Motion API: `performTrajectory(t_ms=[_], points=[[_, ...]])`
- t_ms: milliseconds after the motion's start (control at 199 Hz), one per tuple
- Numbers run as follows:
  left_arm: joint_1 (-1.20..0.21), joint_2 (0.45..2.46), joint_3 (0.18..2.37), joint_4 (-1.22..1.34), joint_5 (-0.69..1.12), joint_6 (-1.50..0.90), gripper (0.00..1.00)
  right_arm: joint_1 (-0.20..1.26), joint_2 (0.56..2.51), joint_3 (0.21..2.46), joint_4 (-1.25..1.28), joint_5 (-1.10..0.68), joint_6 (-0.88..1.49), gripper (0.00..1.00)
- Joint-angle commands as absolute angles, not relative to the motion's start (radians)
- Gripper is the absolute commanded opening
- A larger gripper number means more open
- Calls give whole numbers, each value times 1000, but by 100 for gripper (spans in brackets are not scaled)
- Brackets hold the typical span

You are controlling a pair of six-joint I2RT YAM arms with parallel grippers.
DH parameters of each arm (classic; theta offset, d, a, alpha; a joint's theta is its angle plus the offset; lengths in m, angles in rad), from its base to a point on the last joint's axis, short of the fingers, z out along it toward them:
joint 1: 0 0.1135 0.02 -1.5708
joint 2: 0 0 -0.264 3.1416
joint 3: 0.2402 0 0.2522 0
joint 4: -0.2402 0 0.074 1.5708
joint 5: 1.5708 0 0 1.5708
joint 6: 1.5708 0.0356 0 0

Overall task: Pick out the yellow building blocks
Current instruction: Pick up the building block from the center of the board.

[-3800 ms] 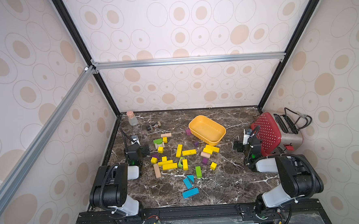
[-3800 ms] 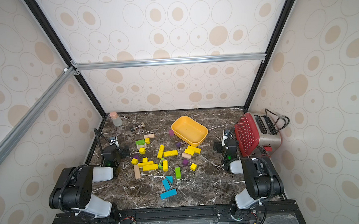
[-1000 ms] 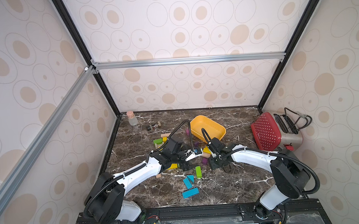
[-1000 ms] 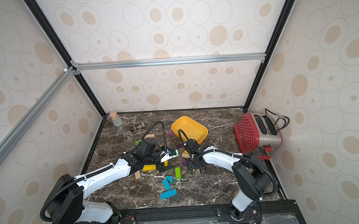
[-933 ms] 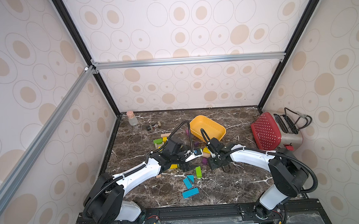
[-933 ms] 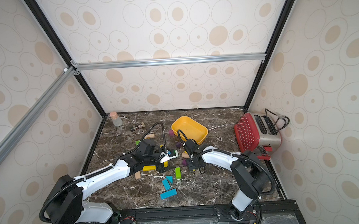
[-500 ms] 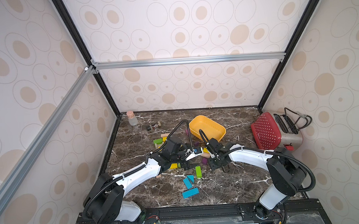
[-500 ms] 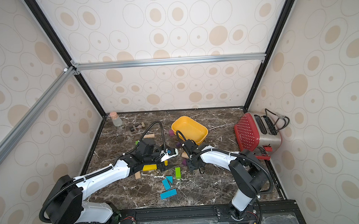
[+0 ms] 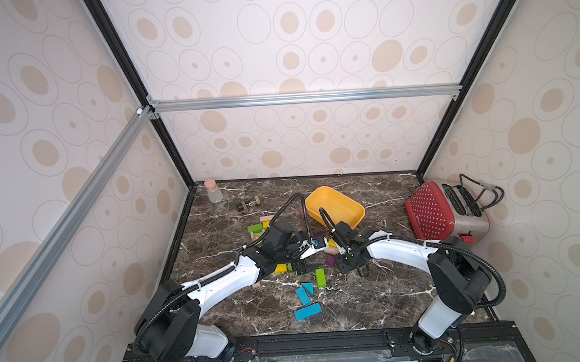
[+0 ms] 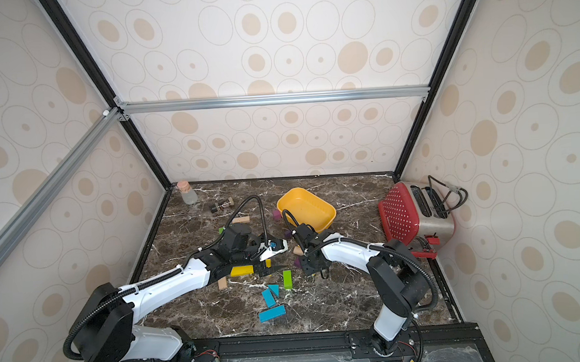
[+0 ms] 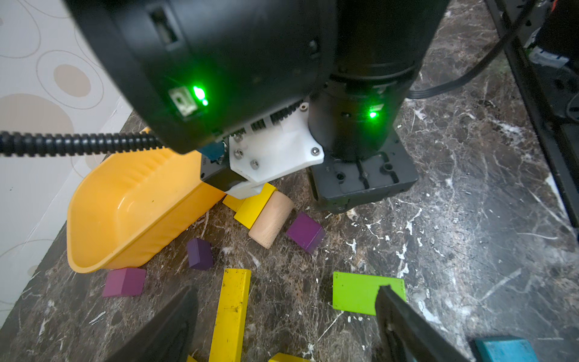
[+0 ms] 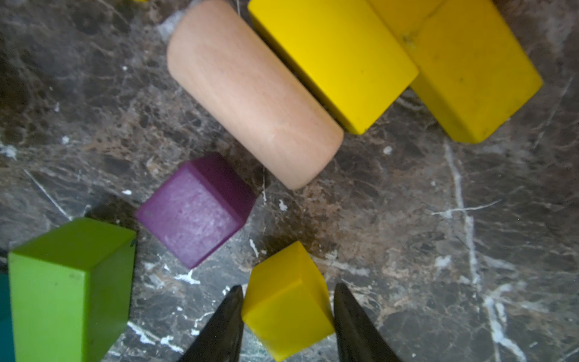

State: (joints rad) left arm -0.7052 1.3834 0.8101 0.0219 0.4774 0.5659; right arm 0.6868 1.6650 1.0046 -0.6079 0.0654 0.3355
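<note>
- right claw [image 12: 288,286]: narrow. Its 2 dark fingers [image 12: 230,316] press on both sides of a small yellow cube [image 12: 286,301]. Looks like a grip.
- That cube sits right btw the tips, over the dark table [image 12: 438,219], near a purple cube [image 12: 195,210] & a green block [image 12: 72,282]. Is it up off the table? Can't tell.
- left claw [image 11: 286,291]: wide open, holds nothing.
- A long yellow bar [image 11: 232,313] lies btw its fingers, closer to one finger than the other. The bar's long way runs the same way the fingers point, so the claw would shut across the thin side. Good fit, I think, but it prob needs to slide over a bit & go down first.
- 2 more yellow blocks [image 12: 332,56] lie side by side, right beside a wood roll [image 12: 250,94]. The right arm is nearer to those.
- The orange-yellow tub [image 11: 103,200] is just past them, prob the spot for the yellow ones.
- Hard to see: in both top views the arms cover most of the pile, so I can't count the yellow ones. The right claw's fingers are cut off at the pic edge. In the left wrist view the right arm's black body hides part of the 2 blocks.
</note>
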Motion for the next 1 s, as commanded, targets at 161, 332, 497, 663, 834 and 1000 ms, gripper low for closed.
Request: performTrajectory(t_ms=[161,332,497,663,834,1000], points=[[-707,1349,842,-3,480,592,88,700,1709,1041,-652,60,309,52],[-708,1339,848,-14,484,591,88,700,1706,1039,-655,64,308,47],[-707,1330,854,-20,486,589,88,700,1706,1035,-661,59,318,40],[-709,1315,856,-21,486,589,88,700,1706,1037,-672,48,323,32],[-709,1307,862,-32,485,592,89,701,1699,1040,-679,46,323,26],[-709,1298,865,-36,476,592,89,700,1693,1045,-684,41,329,22]])
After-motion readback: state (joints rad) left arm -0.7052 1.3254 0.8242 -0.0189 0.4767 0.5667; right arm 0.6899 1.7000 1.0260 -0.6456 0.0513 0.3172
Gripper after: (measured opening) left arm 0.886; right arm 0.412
